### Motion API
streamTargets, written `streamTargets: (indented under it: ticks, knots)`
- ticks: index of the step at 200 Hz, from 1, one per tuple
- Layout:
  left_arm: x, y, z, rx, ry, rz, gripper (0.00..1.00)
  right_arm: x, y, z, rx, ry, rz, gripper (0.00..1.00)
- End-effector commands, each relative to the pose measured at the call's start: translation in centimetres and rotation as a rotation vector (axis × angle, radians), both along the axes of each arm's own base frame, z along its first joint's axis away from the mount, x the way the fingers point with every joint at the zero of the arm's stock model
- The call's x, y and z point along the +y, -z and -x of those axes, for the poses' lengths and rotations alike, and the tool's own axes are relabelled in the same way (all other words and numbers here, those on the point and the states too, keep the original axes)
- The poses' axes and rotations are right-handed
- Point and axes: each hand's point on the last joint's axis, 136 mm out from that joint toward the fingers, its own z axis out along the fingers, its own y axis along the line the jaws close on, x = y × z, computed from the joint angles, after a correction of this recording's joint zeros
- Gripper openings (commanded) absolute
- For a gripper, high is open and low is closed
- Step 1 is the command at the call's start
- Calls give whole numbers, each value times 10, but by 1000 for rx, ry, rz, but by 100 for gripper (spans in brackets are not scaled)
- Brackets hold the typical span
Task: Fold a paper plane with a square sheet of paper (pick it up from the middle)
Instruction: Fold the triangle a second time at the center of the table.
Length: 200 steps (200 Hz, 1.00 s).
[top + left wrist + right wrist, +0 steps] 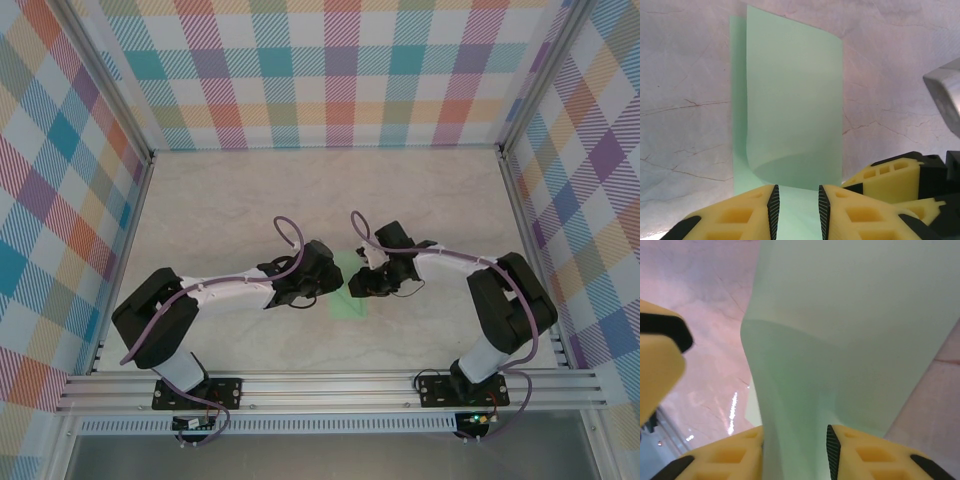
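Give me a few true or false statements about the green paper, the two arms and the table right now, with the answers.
1. The paper is pale green. True.
2. It lies fully flat. False: one flap curls up over the rest.
3. Only the right tool has paper between its fingers. True.
4. The table is black. False: it is pale and marbled.
5. The left tool's jaws are pressed shut. False: they stand apart.
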Motion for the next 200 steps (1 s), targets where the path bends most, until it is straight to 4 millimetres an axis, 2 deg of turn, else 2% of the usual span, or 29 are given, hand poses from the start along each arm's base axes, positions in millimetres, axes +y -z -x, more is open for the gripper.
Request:
streamTargets:
  ticks: [1, 21, 45, 74, 144, 200]
  knots:
    - [6, -11, 1, -25, -21, 3, 29, -10, 6, 13, -62, -47, 88, 40]
    - [14, -13, 2, -35, -49, -4, 30, -17, 6, 15, -155, -63, 159, 45]
    - [21, -16, 2, -48, -77, -7, 30, -15, 3, 17, -277, -103, 203, 50]
    - [23, -18, 2, -52, -84, -8, 30, -12, 1, 18, -373, -138, 252, 50]
    - [30, -16, 4, -54, -104, -12, 31, -2, 11, 26, -430, -215, 347, 50]
    - [33, -15, 5, -51, -107, -21, 31, 1, 7, 28, -501, -240, 389, 50]
